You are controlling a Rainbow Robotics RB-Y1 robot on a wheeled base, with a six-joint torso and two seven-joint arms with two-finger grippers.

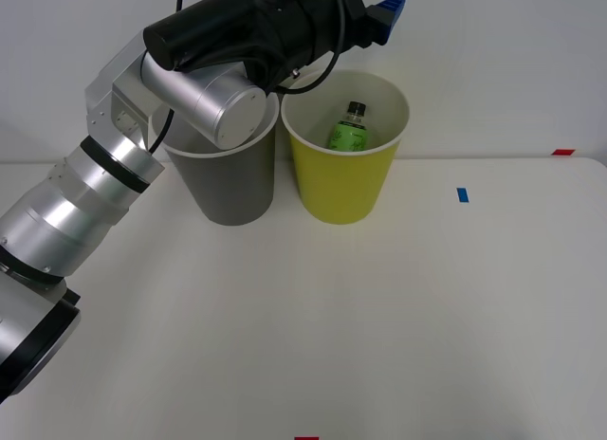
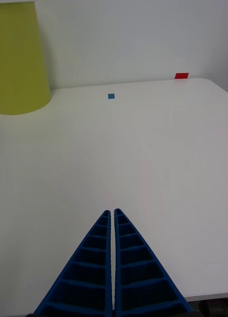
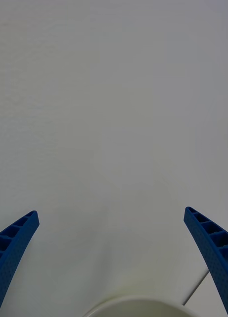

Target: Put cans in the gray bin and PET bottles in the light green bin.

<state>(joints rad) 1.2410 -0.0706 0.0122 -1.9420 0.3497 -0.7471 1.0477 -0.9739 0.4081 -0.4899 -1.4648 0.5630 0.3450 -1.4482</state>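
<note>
Left claw (image 3: 114,257) spread; bottle (image 1: 347,127) inside light green bin (image 1: 346,189).

The green label on the PET bottle (image 1: 347,129) carries print too small to read.

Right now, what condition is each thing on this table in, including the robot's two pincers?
PET bottle: upright, capped, inside the light green bin.
Light green bin: upright, holding the bottle.
Gray bin: upright beside the green one, its mouth partly hidden by the left arm.
Left pincer: open, empty, above the bins.
Right pincer: shut, empty, over bare table.
</note>
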